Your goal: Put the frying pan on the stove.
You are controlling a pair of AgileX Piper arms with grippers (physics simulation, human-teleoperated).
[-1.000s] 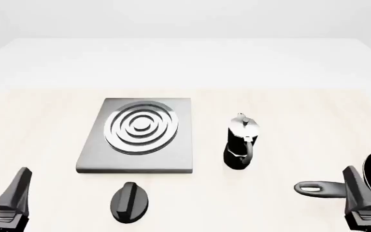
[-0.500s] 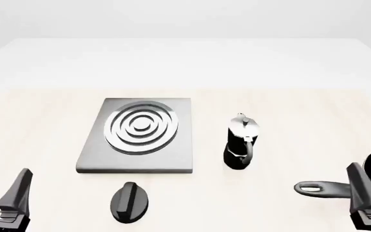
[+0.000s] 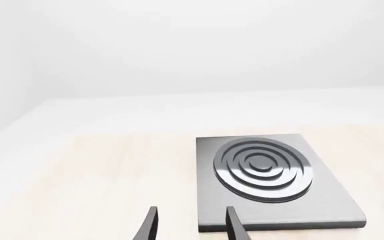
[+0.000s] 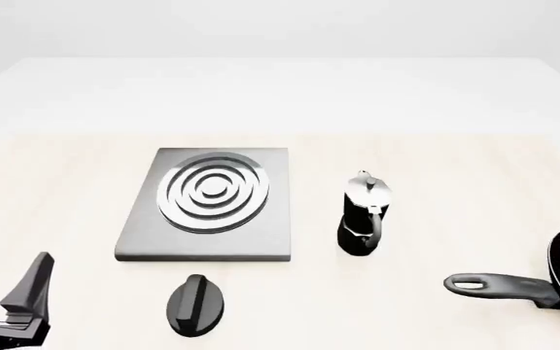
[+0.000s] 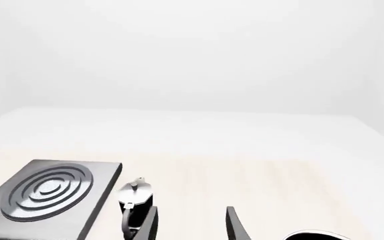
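Nothing is gripped yet: both the left gripper (image 3: 188,227) and right gripper (image 5: 188,225) are held spread, frying pan (image 4: 553,281) untouched.

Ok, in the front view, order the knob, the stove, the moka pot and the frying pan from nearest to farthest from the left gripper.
1. Knob: just right of the left gripper, along the near edge.
2. Stove: farther back, centre-left.
3. Moka pot: right of the stove.
4. Frying pan: far right, partly cut off by the frame edge.
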